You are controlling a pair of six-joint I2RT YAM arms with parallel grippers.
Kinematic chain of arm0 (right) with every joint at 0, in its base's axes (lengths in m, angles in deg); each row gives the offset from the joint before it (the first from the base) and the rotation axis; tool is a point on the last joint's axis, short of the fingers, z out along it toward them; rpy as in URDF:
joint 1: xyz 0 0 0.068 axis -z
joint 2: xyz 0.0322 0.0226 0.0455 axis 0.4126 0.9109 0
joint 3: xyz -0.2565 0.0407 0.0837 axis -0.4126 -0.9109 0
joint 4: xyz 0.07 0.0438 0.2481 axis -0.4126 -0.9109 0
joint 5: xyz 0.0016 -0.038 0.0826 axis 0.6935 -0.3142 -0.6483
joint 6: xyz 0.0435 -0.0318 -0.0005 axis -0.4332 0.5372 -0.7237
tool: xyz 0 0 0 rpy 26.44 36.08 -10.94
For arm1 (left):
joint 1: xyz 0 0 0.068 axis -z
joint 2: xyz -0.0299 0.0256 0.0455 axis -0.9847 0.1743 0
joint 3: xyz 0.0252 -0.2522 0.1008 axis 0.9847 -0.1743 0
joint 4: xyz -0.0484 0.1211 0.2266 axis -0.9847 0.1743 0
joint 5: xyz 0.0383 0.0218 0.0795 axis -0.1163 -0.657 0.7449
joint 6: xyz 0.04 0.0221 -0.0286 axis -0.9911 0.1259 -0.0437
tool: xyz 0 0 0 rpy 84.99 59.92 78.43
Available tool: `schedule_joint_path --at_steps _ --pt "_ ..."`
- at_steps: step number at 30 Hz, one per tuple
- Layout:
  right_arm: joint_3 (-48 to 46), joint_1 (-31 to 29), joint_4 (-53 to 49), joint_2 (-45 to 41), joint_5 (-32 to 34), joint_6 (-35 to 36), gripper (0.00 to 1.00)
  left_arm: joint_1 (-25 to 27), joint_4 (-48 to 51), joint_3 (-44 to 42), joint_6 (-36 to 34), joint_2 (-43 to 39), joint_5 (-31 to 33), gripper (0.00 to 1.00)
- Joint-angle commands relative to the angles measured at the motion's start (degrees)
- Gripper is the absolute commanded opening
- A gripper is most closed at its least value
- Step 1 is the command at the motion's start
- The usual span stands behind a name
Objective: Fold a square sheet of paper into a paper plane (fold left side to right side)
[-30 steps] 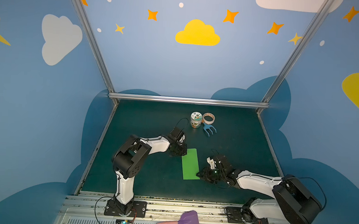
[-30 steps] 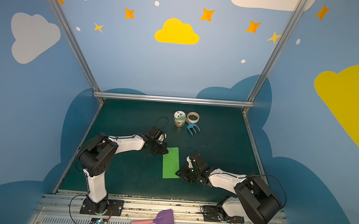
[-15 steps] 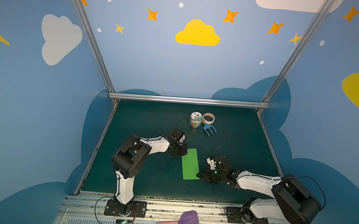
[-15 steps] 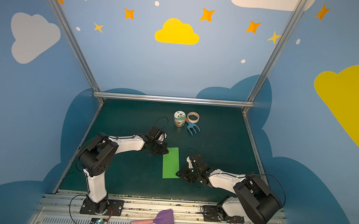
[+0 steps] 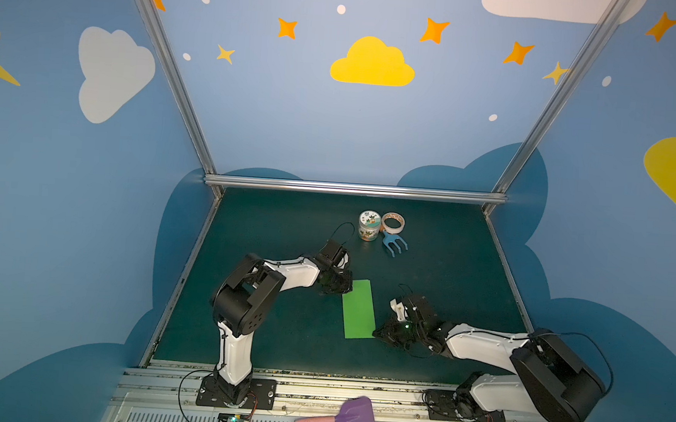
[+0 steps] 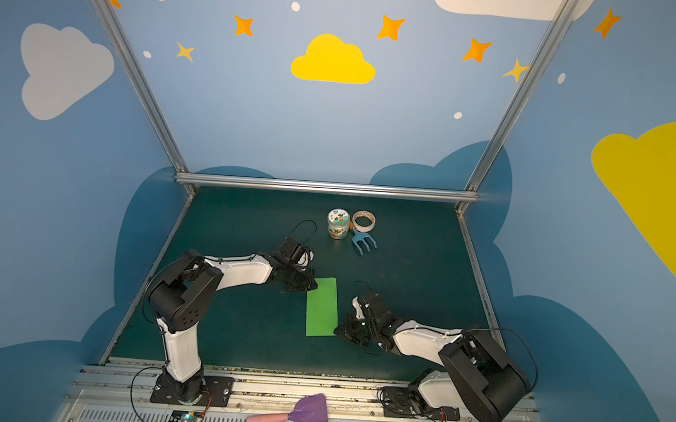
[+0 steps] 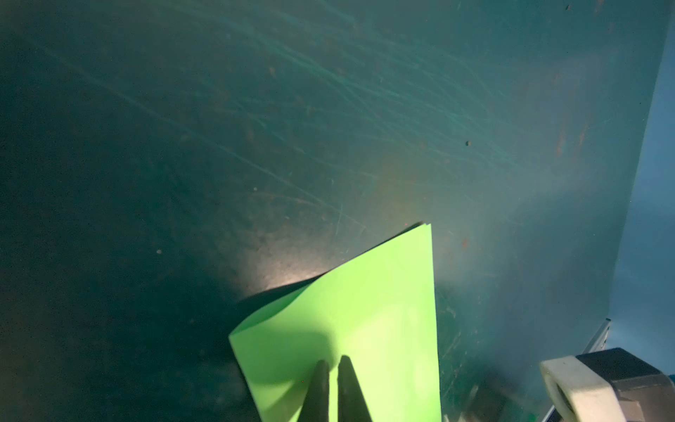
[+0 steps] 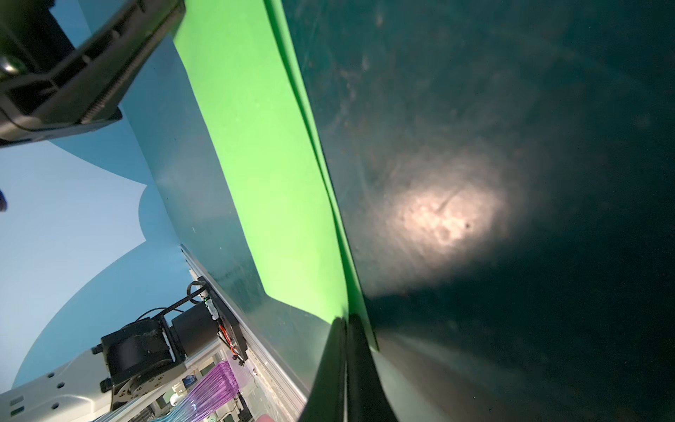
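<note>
Paper status: the square sheet of paper (image 5: 358,313) lies doubled into a narrow, bright green rectangle mid-bench (image 5: 287,225). Its long sides run toward the far edge and its upper layer is bowed up. Your left arm (image 5: 292,273) stretches low to the sheet's far left corner. The left tool (image 7: 333,360) is closed to a slit, tips on top of the sheet. Your right tool (image 8: 345,319), jaws together, pinches the near right corner. The jar (image 5: 369,226) toward the far edge carries print too small to read.
</note>
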Motion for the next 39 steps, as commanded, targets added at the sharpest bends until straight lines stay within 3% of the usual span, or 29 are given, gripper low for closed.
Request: schedule_joint_path --at_steps 1,22,39 --pt "2.3 -0.4 0.0 0.9 -0.3 0.6 0.0 0.3 2.6 -1.4 -0.4 0.9 0.8 0.09" --pt "15.9 -1.0 3.0 15.5 -3.7 1.7 0.0 0.3 2.9 -0.8 -1.1 1.8 -0.1 0.07" --pt "18.0 -0.9 4.9 20.5 -4.0 1.5 0.0 0.3 3.3 -0.6 -1.3 1.3 -0.4 0.06"
